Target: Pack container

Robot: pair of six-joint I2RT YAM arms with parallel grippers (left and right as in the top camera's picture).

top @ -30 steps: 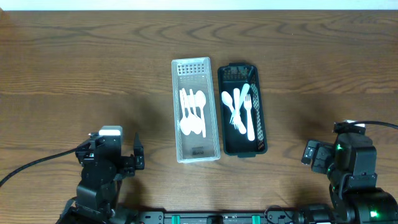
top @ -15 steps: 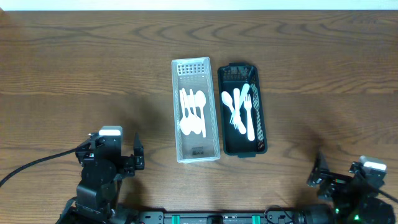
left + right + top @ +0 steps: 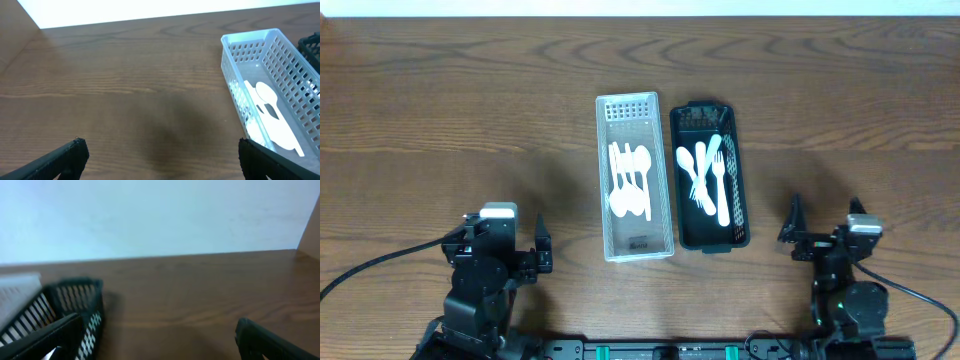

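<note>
A white slotted basket (image 3: 628, 107) lies lengthwise mid-table with white plastic spoons (image 3: 632, 185) in it. Right beside it is a black basket (image 3: 741, 190) holding white forks and spoons (image 3: 708, 180). My left gripper (image 3: 506, 230) hovers near the front edge, left of the baskets, open and empty. In the left wrist view the left gripper (image 3: 162, 156) faces bare wood, with the white basket (image 3: 250, 38) to the right. My right gripper (image 3: 824, 220) is at the front right, open and empty. Seen from the right wrist, the right gripper (image 3: 157, 332) has the black basket (image 3: 75, 297) on its left.
Dark wood table (image 3: 440, 110) stretches wide on both sides of the baskets. A pale wall (image 3: 160, 215) runs along the far edge. Black cables (image 3: 370, 268) trail from both arm bases at the front.
The right arm dipped toward the front right corner, then swung back left and forward; its fingers now point nearly level toward the far wall. The left arm and baskets stayed still.
</note>
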